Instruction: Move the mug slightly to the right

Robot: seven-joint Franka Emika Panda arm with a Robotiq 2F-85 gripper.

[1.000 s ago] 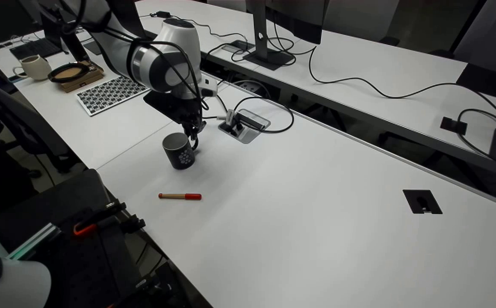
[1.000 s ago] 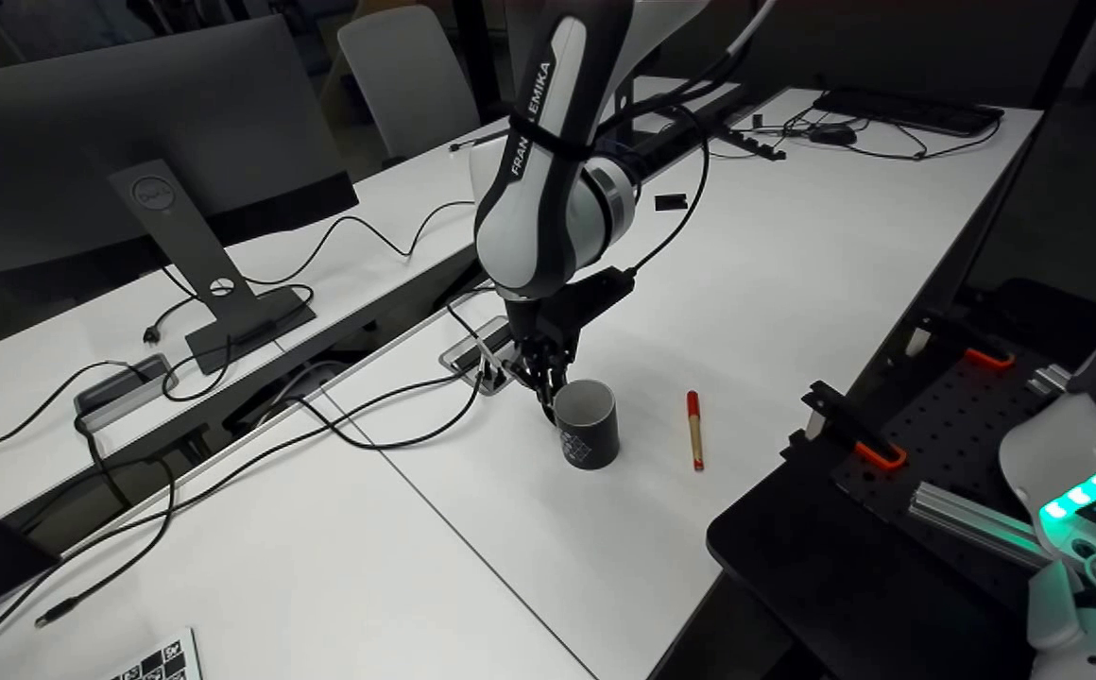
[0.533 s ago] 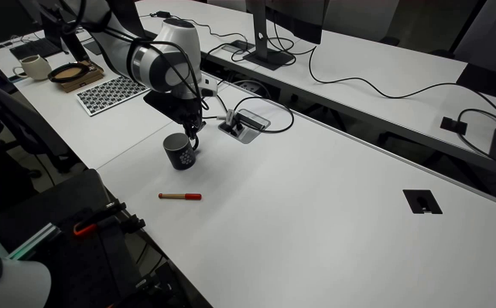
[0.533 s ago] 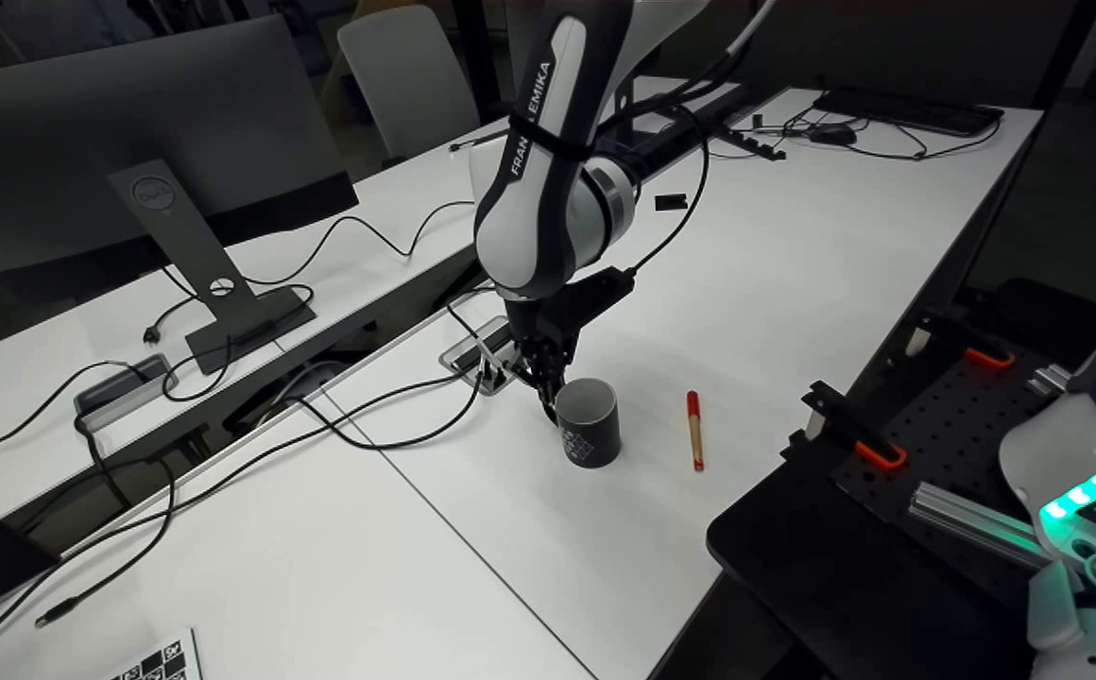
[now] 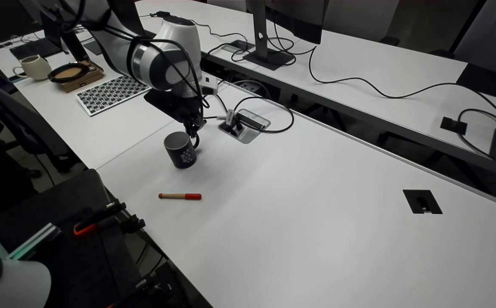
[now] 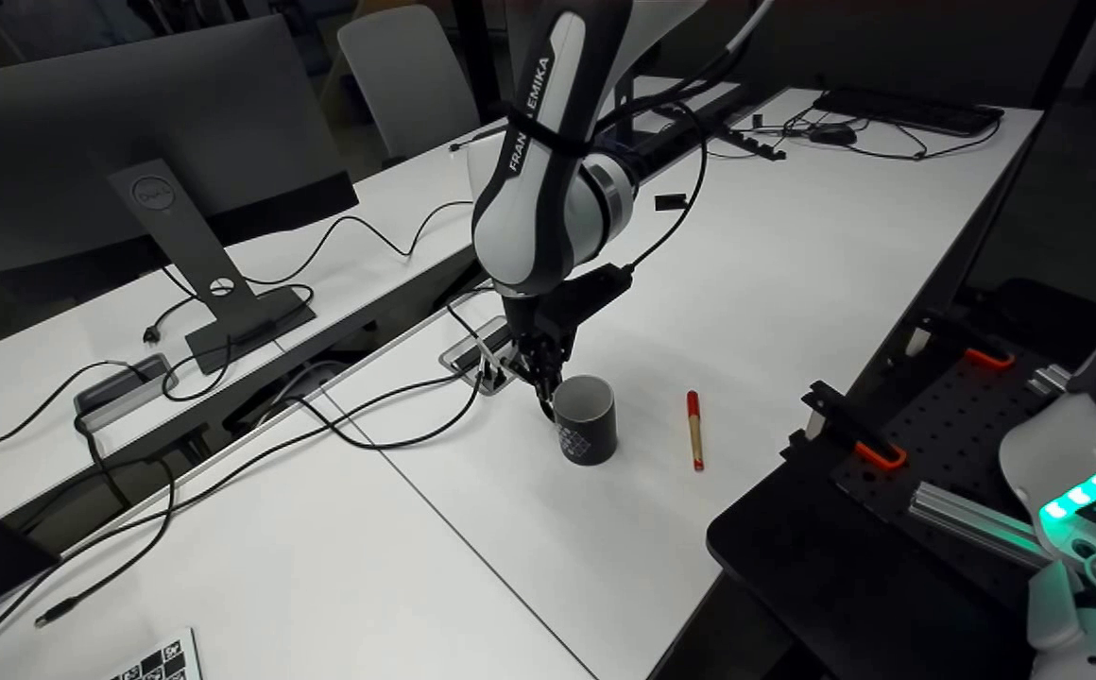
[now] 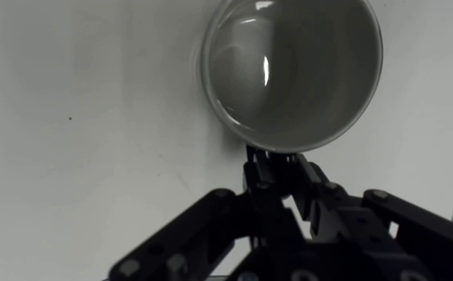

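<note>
the end effector (image 7: 279, 159) looks closed on the handle (image 5: 197, 141) of the mug (image 5: 180, 150): in the wrist view its fingers (image 7: 309, 168) come close together and run in beneath the edge of the mug's mouth, which hides part of the pinch. in an exterior view the rest of the loop curves out below the fingers, so the hold seems to be high on the handle. the mug is roughly upright, on or just above the tabletop (image 5: 316, 201); which of the two, i cannot tell. it is between a red and tan marker (image 5: 180, 196) on its near side and the socket plate (image 5: 251, 135) farther off to the right.

as i judge it, the grasp step is made and the sideways move is in hand or about to begin; nothing points to a release. what comes next should be a short shift to the right, most likely away from the patterned board (image 5: 110, 95) at the left, kept low and level. being held at one side only, the mug may swing or tip about its handle, so a gentle start would serve. after that it wants setting down flat, and only then should the fingers part and draw back straight from the loop.
</note>
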